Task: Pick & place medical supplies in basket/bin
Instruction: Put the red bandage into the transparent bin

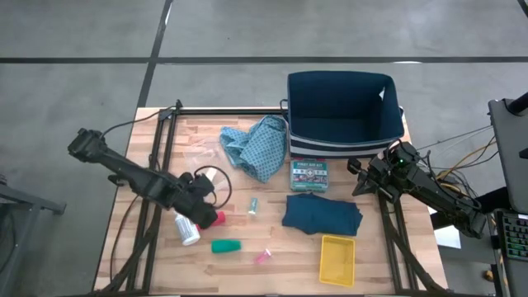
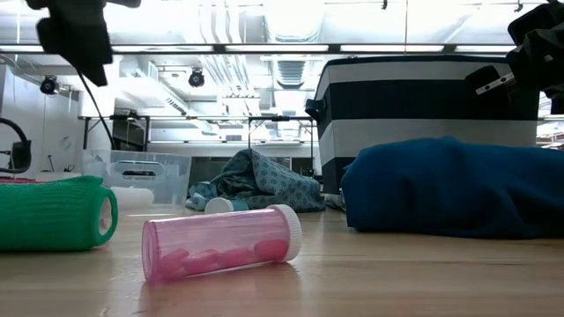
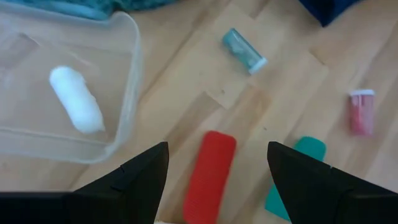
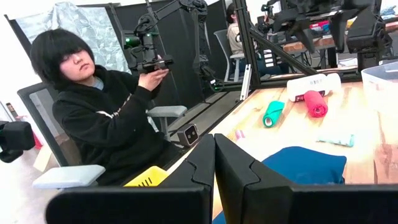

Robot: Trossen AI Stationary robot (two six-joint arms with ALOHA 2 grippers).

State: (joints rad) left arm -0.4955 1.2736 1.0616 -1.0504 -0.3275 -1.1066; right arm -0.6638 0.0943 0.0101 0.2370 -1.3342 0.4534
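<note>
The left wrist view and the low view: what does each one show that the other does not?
Only the left wrist view shows the red roll between the open left gripper fingers, and a clear tray holding a white roll. Only the low view shows the striped basket and the light-blue patterned cloth. Both show the green roll and the pink vial.

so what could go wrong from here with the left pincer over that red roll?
1. The open left pincer straddles the red cylindrical roll; the white plastic pill bottle lies close beside it and may get knocked.
2. The clear plastic tray also sits close to the fingers, so it could be bumped.
3. The round roll might slip as the fingers shut.
</note>
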